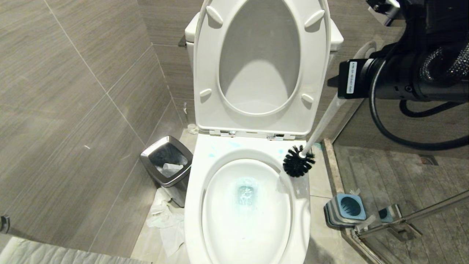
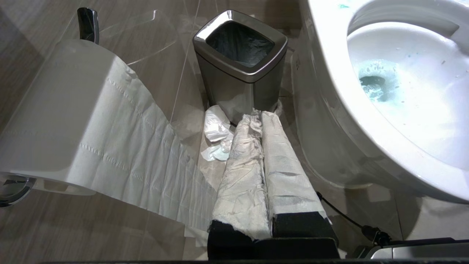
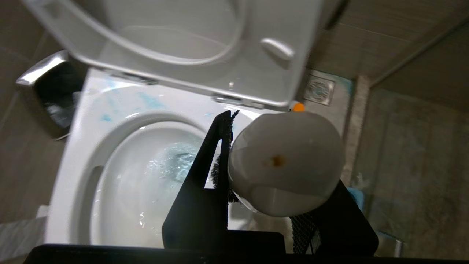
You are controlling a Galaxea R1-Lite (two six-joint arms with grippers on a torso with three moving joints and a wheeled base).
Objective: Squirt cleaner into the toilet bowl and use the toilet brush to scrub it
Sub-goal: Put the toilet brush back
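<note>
Gripped in the right pincer (image 3: pixel 256 172), the toilet brush (image 1: pixel 298 161) hovers over the toilet bowl (image 1: pixel 194 205) rim's far right, seemingly about to dip in and scrub.

White toilet bowl (image 1: pixel 304 220), blue-tinted cleaner (image 1: pixel 246 192), black-bristled toilet brush (image 1: pixel 298 161), chrome-rimmed bin (image 1: pixel 166 161).

The scene is seen by the head view from above and in front, looking down on the toilet bowl (image 1: pixel 253 220), with the bin (image 1: pixel 166 161) at its left. The left wrist view is placed above the height of the bowl's rim, facing bin (image 2: pixel 240 55) and bowl (image 2: pixel 366 128). The right wrist view is held close above the bowl (image 3: pixel 110 176). The bowl is shared by all three views.
</note>
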